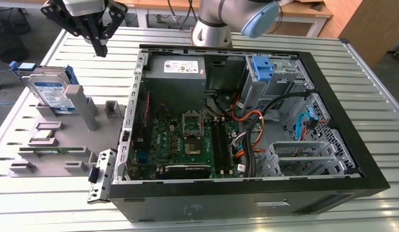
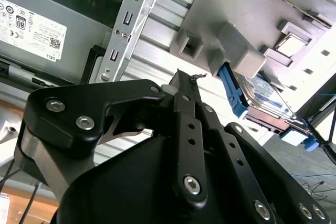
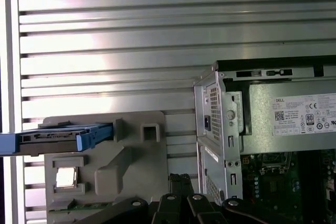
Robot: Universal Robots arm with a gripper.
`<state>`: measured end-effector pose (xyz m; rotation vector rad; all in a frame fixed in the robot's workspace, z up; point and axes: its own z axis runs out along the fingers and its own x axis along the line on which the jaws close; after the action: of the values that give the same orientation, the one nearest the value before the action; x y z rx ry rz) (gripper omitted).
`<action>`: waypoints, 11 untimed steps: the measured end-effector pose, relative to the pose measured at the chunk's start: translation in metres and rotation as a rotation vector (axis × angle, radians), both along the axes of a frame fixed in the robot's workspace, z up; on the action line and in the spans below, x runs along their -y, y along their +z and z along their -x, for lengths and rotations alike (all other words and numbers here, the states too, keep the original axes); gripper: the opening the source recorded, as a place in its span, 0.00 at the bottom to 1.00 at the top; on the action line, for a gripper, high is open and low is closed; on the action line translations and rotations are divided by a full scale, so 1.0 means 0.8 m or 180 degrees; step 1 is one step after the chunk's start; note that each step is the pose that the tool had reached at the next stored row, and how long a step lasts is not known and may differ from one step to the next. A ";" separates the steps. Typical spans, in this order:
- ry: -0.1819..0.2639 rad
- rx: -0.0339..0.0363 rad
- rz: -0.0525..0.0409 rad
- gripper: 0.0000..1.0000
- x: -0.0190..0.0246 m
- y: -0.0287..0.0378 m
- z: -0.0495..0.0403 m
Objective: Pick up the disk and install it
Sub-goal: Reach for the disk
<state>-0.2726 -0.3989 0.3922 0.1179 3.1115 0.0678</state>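
Note:
The disk [image 1: 52, 91], a silver drive with a white-and-blue label in a blue carrier, stands on edge in a slot of the grey holder [image 1: 83, 113] on the exterior view's left. My gripper [image 1: 100, 47] hangs in the air above the slatted table, behind the holder and apart from the disk. Its black fingers are shut together with nothing between them. The second wrist view has the fingertips [image 2: 185, 78] pointing toward the holder, with the disk [image 2: 263, 97] beyond them. In the first wrist view the disk [image 3: 59, 138] appears edge-on, with the gripper [image 3: 181, 181] off to one side of it.
The open computer case [image 1: 354, 145] takes up the middle and the exterior view's right, with motherboard [image 1: 186, 137], power supply [image 1: 176, 67], cables and a blue bracket [image 1: 262, 67] on the metal cage. A small chip [image 1: 46, 135] and a memory stick [image 1: 51, 151] lie on the holder.

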 end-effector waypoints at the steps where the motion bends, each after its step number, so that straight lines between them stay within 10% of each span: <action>1: 0.0000 0.0000 0.0000 0.10 0.0000 0.0001 0.000; 11: 0.0000 0.0000 0.0000 0.10 0.0000 0.0001 0.002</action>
<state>-0.2744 -0.3989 0.3923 0.1179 3.1116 0.0676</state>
